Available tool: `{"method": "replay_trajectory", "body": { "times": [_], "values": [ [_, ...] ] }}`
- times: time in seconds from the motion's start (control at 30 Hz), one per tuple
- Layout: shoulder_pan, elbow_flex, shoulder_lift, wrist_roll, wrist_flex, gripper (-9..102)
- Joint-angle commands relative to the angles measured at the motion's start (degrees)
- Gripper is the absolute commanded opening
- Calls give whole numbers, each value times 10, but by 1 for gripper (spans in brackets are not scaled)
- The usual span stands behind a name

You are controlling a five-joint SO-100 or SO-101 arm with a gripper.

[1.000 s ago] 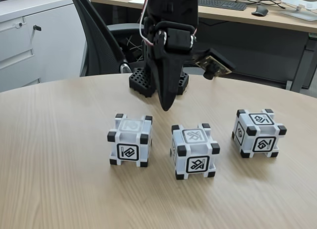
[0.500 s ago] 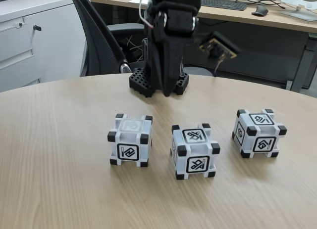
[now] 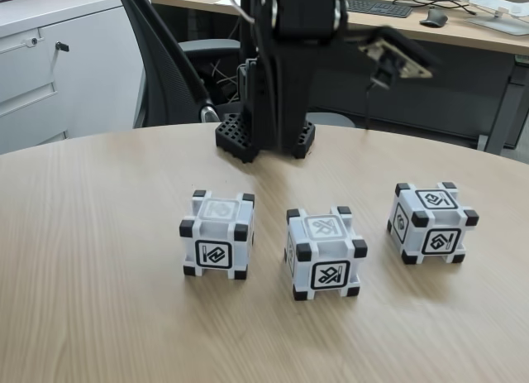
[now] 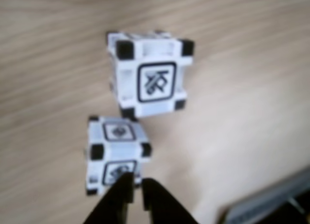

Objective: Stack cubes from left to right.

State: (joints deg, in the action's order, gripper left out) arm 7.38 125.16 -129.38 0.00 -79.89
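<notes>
A round, light wood-grain table (image 3: 99,259) carries three cubes in a row: left cube (image 3: 216,235), middle cube (image 3: 325,252), right cube (image 3: 431,222). None touch. A black perforated base (image 3: 235,137) sits behind them.

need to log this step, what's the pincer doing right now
Pincer: nearly closed, only a thin slit between its fingertips, holding nothing; all three cubes sit on the table.
</notes>
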Motion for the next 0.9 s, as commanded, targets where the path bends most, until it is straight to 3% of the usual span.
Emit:
{"method": "replay_trajectory", "body": {
  "times": [0.0, 0.43, 0.87],
  "values": [
    [5, -59, 62, 16, 0, 0],
    [-21, -56, 90, 83, 0, 0],
    [-305, -56, 89, 184, -7, 0]
  ]
}}
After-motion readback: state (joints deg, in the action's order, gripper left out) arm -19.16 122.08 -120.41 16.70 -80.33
